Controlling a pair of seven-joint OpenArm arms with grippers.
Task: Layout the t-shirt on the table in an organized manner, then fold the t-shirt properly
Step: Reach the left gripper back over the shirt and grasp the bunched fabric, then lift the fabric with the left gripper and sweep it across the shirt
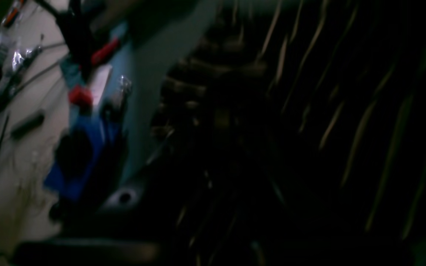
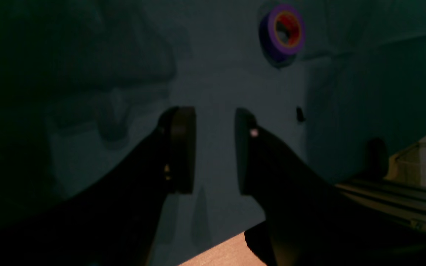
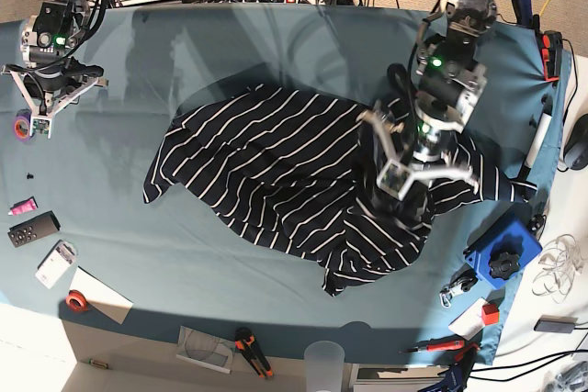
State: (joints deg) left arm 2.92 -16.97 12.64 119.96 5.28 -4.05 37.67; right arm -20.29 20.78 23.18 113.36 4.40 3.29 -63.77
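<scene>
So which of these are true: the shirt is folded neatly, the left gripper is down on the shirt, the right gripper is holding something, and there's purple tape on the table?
1. The shirt is neatly folded. False: it lies spread and rumpled on the table.
2. The left gripper is down on the shirt. False: it is shut on the cloth, but raised well above the table.
3. The right gripper holds something. False: its jaws stand open over bare table, away from the shirt.
4. A purple tape roll lies on the table. True.
</scene>
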